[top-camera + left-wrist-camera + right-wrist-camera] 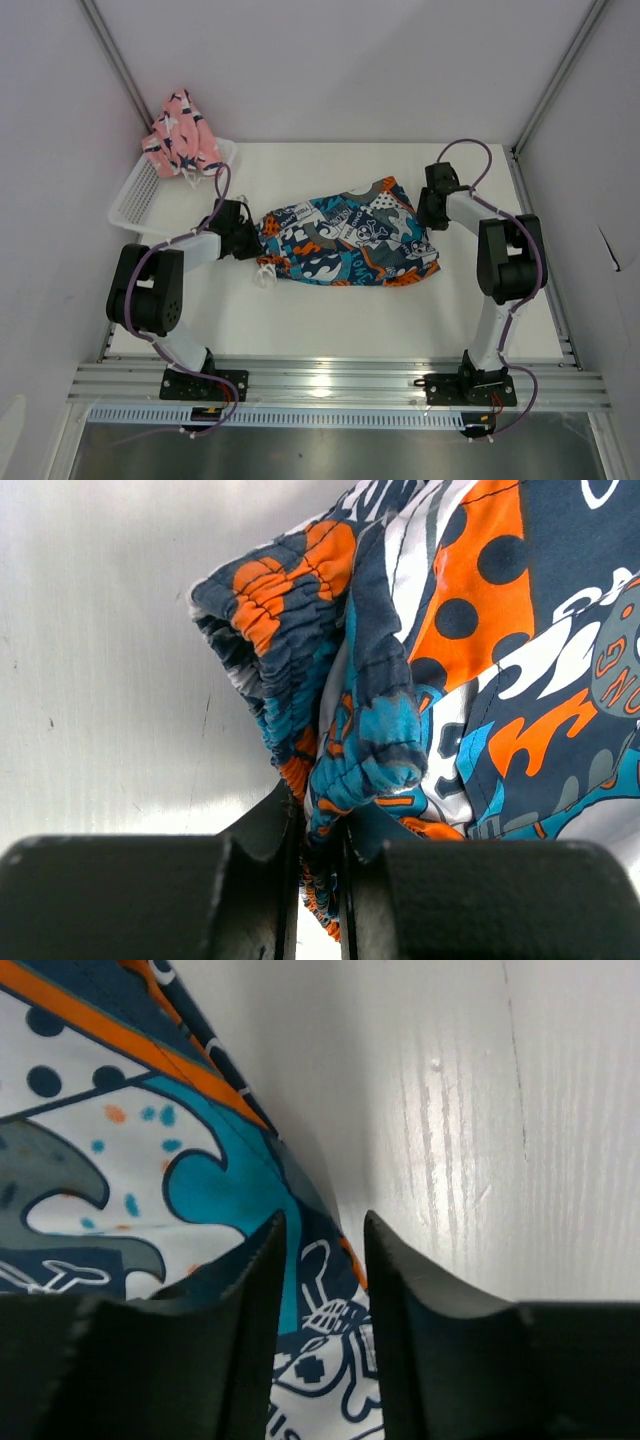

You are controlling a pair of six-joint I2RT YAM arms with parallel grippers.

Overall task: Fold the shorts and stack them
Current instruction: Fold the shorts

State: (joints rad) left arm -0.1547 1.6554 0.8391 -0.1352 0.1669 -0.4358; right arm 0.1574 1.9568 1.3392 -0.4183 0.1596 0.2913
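Your left claw (pixel 320 825) pinches the waistband of the printed shorts (pixel 500 660); your right claw (pixel 322 1260) stands slightly spread over their edge.

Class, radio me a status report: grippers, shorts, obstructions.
Left gripper shut on printed shorts waistband. Right gripper open at opposite edge. Pink shorts heaped on basket. No obstruction seen.
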